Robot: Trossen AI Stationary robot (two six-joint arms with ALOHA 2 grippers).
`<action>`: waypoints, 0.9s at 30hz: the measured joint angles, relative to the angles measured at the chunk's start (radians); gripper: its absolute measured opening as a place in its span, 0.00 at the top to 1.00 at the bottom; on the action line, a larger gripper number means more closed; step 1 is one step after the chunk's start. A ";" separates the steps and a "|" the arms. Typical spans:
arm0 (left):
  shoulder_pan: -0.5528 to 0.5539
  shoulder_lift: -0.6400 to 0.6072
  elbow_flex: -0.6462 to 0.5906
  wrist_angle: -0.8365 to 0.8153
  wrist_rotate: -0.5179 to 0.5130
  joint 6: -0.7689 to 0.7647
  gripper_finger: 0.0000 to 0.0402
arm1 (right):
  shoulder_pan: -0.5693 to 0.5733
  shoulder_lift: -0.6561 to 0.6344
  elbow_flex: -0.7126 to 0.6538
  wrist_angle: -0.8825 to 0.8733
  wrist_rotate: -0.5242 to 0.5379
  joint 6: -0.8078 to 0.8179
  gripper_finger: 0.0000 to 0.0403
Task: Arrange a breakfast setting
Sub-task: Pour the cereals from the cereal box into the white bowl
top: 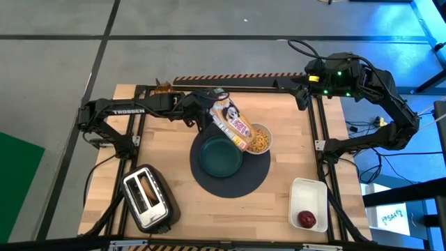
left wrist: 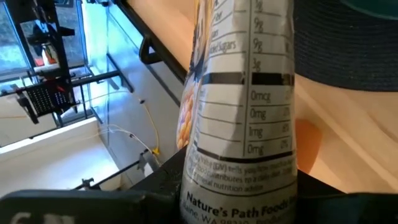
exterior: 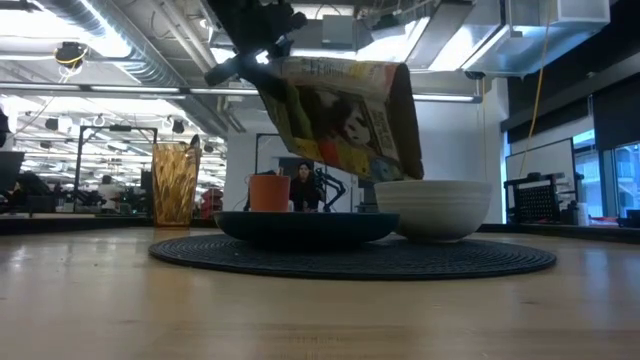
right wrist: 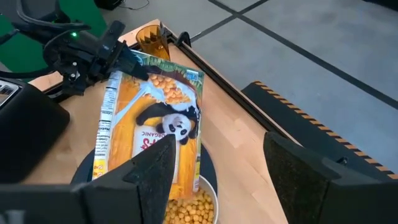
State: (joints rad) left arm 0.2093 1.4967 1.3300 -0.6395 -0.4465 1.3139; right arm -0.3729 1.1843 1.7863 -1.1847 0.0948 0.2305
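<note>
My left gripper (top: 203, 106) is shut on a tilted cereal box (top: 231, 123), whose low end hangs over the white bowl (top: 260, 141). The bowl holds yellow cereal and stands on the round dark-blue mat (top: 230, 183), beside the teal plate (top: 221, 156). The small orange cup (exterior: 268, 192) and the tall amber glass (exterior: 175, 183) stand behind the plate. The red fruit (top: 306, 219) lies in the white tray (top: 309, 192). My right gripper (right wrist: 217, 180) is open and empty, raised at the far right edge. No spoon shows. My left gripper pinches the box's raised end (left wrist: 239, 177), the end away from the bowl, between its two fingers. It comes from the table's left and far side, along the box. The box is lifted clear and slants down toward the bowl, printed front up.
A silver-and-black toaster (top: 148, 197) stands at the near left, with something brown in its slot. The dark frame rails (top: 317, 132) run along the table's edges. Bare wood lies at the near middle and the far right.
</note>
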 joint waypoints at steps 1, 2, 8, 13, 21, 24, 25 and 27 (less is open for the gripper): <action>0.003 0.000 0.000 0.000 0.000 -0.004 0.70 | 0.000 0.000 0.000 0.000 0.000 0.000 0.42; 0.008 0.000 0.000 0.000 0.000 -0.008 0.70 | 0.000 0.000 0.000 0.000 0.000 0.000 0.42; 0.040 -0.031 0.000 -0.010 0.061 -0.083 0.70 | 0.000 0.000 0.000 0.000 0.001 0.000 0.42; 0.055 -0.064 0.000 -0.022 0.111 -0.104 0.70 | 0.000 0.000 0.000 0.005 0.002 0.000 0.42; 0.061 -0.071 0.000 -0.128 0.175 -0.167 0.70 | 0.000 0.000 0.000 0.007 0.002 0.000 0.42; 0.061 -0.071 0.000 -0.141 0.185 -0.196 0.70 | 0.000 0.000 0.000 0.008 0.002 0.001 0.42; 0.061 -0.071 0.000 -0.140 0.189 -0.209 0.70 | 0.000 0.000 0.000 0.008 0.002 0.001 0.42; 0.063 -0.071 0.000 -0.137 0.202 -0.239 0.70 | 0.000 0.000 0.000 0.008 0.002 0.002 0.42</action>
State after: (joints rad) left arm 0.2723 1.4254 1.3300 -0.7769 -0.2442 1.0749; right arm -0.3732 1.1843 1.7863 -1.1767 0.0967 0.2323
